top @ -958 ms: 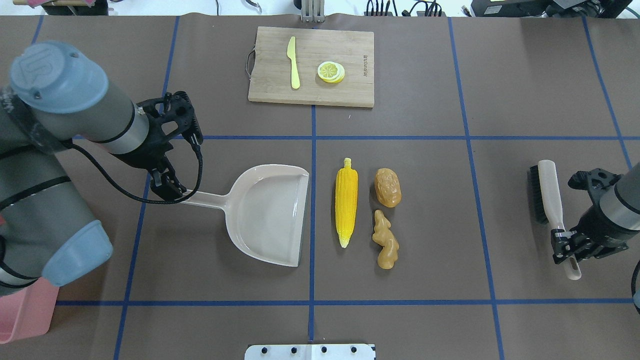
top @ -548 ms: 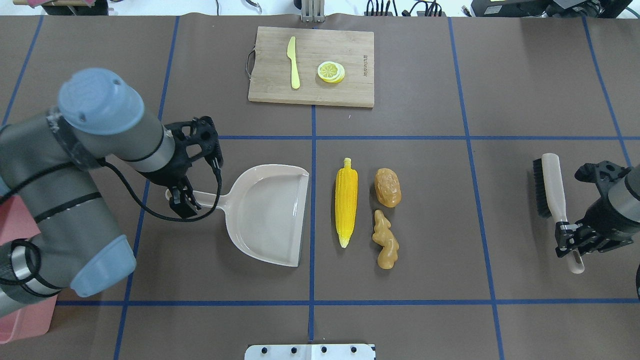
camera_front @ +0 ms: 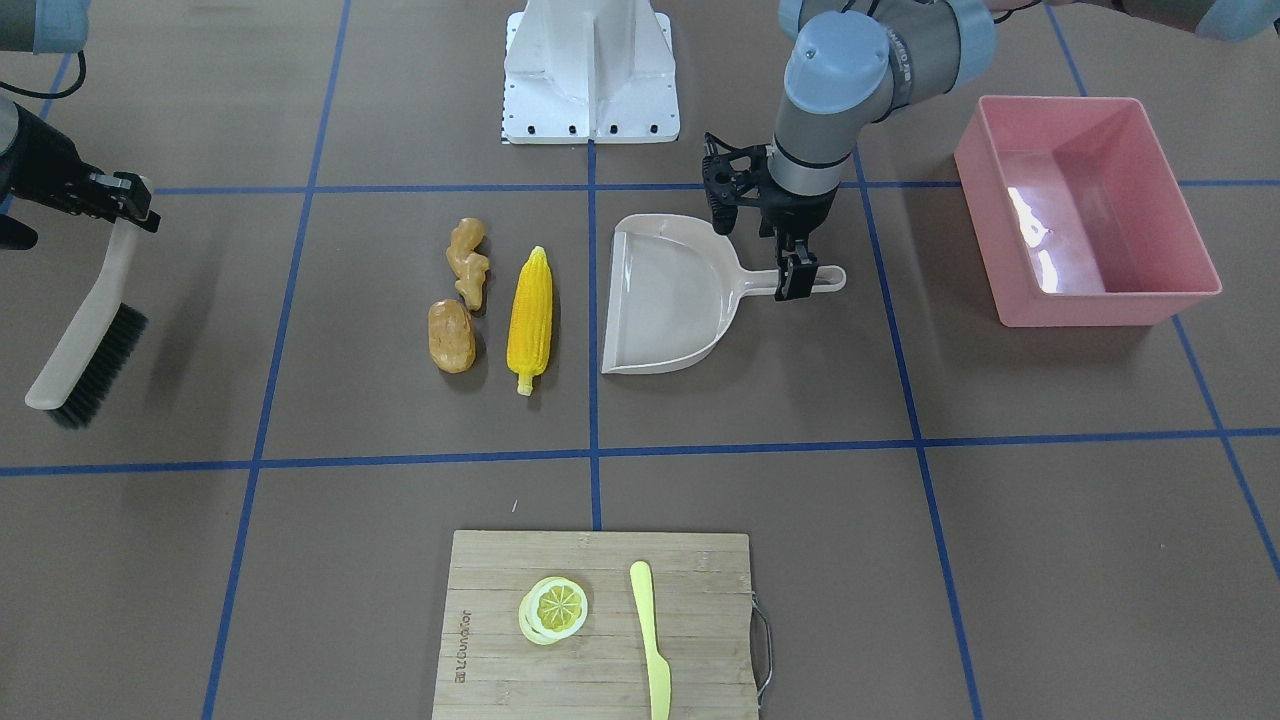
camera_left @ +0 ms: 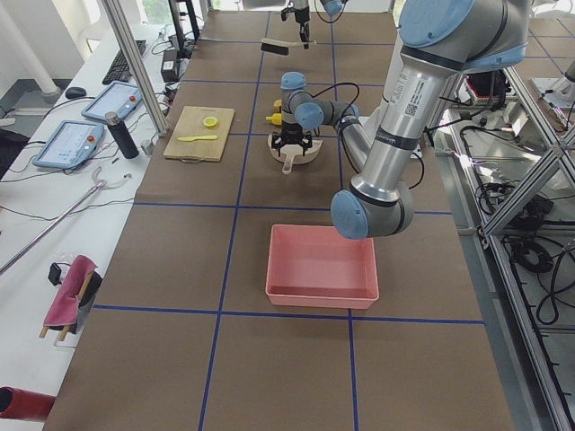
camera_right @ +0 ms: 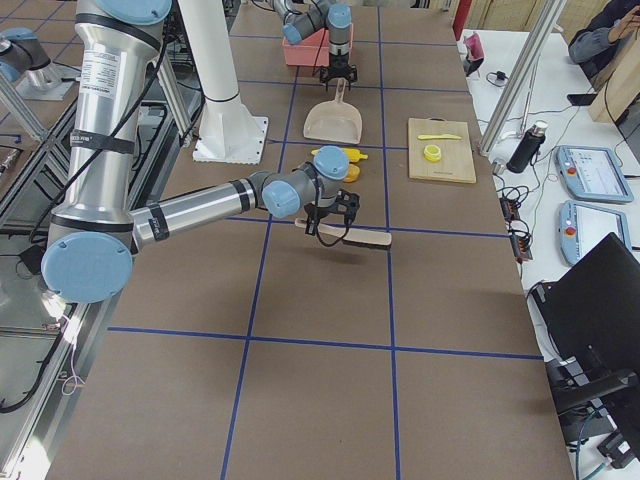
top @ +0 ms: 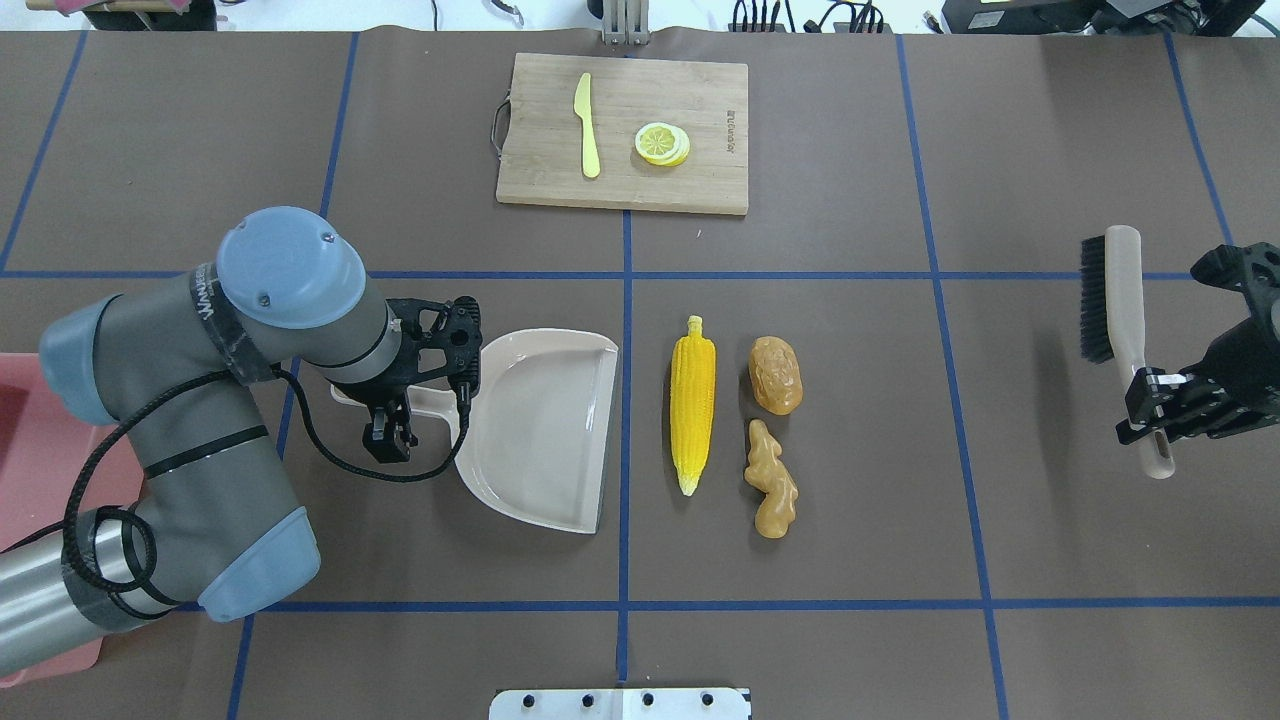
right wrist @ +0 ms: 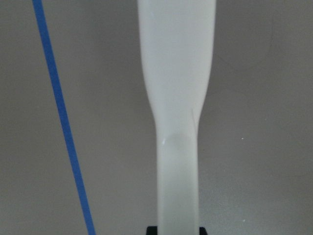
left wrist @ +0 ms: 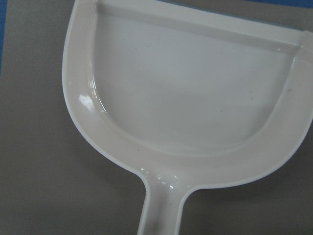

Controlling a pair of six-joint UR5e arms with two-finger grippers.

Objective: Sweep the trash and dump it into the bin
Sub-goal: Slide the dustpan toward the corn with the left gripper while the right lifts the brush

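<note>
My right claw [top: 1152,405] is clamped low on the handle of the brush [top: 1122,300], carrying it in the air out at my right edge, so that tool is ready. My left claw [camera_front: 797,278] hangs right over the handle of the dustpan [camera_front: 670,300], fingers pointing down at it. They stand apart and haven't pinched it yet; my wrist camera shows only the pan and its stem running out of frame. The trash lies just off the pan's open lip: corn cob [top: 693,405] nearest, potato [top: 776,375] and ginger root [top: 772,482] just beyond. The bin [camera_front: 1100,308] sits with nothing in it, well off to my left. I'd call this the tool-pickup step, nothing swept yet. Next I want a firm hold on that handle, then the brush brought in behind the potato and ginger to push the lot toward the lip.
</note>
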